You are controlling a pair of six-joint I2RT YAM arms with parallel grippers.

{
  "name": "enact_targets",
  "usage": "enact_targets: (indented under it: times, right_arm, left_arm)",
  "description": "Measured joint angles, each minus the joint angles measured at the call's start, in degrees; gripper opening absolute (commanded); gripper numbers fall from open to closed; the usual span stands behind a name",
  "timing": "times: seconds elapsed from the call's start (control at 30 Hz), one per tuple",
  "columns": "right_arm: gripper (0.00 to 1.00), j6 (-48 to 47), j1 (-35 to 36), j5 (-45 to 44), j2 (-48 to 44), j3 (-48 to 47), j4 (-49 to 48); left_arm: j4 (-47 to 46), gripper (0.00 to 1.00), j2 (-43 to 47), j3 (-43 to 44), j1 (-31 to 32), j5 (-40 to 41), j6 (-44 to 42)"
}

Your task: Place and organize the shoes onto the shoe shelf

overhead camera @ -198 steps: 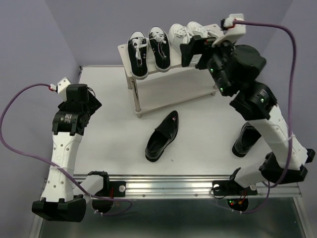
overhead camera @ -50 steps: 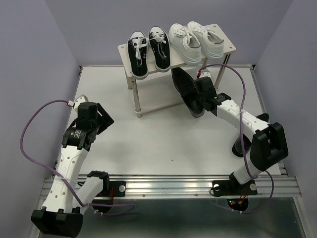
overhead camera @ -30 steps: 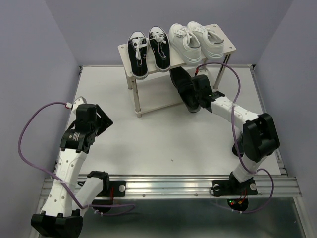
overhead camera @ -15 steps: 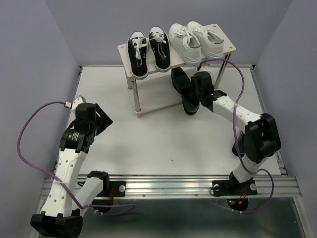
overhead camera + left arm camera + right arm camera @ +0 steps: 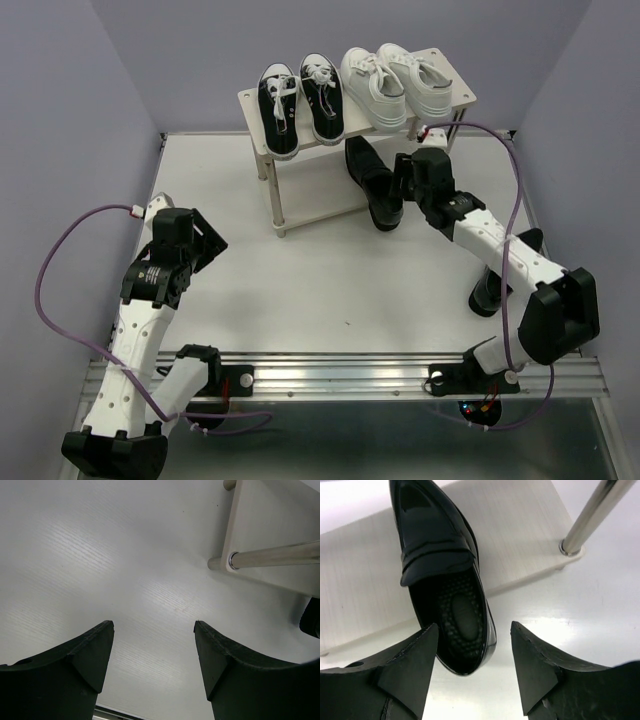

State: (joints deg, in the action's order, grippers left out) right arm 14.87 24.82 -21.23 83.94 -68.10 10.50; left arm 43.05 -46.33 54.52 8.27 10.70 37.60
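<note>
The shoe shelf (image 5: 258,110) stands at the back. Its top board carries the black canvas sneakers (image 5: 300,105) and the white sneakers (image 5: 395,82). A glossy black loafer (image 5: 372,182) lies with its toe on the lower board (image 5: 365,575) and its heel hanging over the edge, as the right wrist view (image 5: 442,575) shows. My right gripper (image 5: 474,652) is open just behind that heel, apart from it. The second loafer (image 5: 492,285) lies on the table at the right, partly hidden by the right arm. My left gripper (image 5: 152,647) is open and empty over the bare table.
A silver shelf leg (image 5: 590,515) rises right of the loafer. Another leg and the lower board's corner (image 5: 235,540) show in the left wrist view. Purple cables loop off both arms. A metal rail (image 5: 340,375) runs along the near edge.
My right gripper carried the loafer from the table's middle to the lower board, let it go and has drawn back to the right. The left arm has hardly moved lately.
</note>
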Motion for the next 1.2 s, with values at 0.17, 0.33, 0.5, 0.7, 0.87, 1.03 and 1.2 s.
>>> enact_targets:
  times: [0.17,0.33,0.5,0.7,0.87,1.03,1.2]
  right_arm:
    - [0.65,4.0,0.0,0.8,-1.2,2.7,1.4]
    - [0.63,8.0,0.0,1.5,0.1,3.8,3.0]
    - [0.59,11.1,-0.9,2.4,2.5,3.8,3.8]
    - [0.38,13.7,-1.6,2.7,4.0,3.9,4.5]
    - [0.18,14.8,-1.6,2.8,4.3,4.0,4.7]
    - [0.01,15.1,-1.6,2.8,4.6,3.9,5.3]
    - [0.01,16.1,-1.7,2.4,4.7,2.3,6.6]
  left_arm:
    - [-0.3,0.76,0.0,0.0,0.0,-0.2,0.2]
    - [-0.4,0.76,0.0,0.0,0.0,-0.2,0.2]
    - [-0.3,0.76,0.0,0.0,0.0,-0.2,0.2]
    - [-0.2,0.76,0.0,0.0,0.0,-0.2,0.1]
    - [-0.2,0.76,0.0,0.0,0.0,-0.2,0.2]
    - [-0.2,0.76,0.0,0.0,0.0,-0.2,0.2]
    - [0.0,0.76,0.0,0.0,0.0,-0.1,0.2]
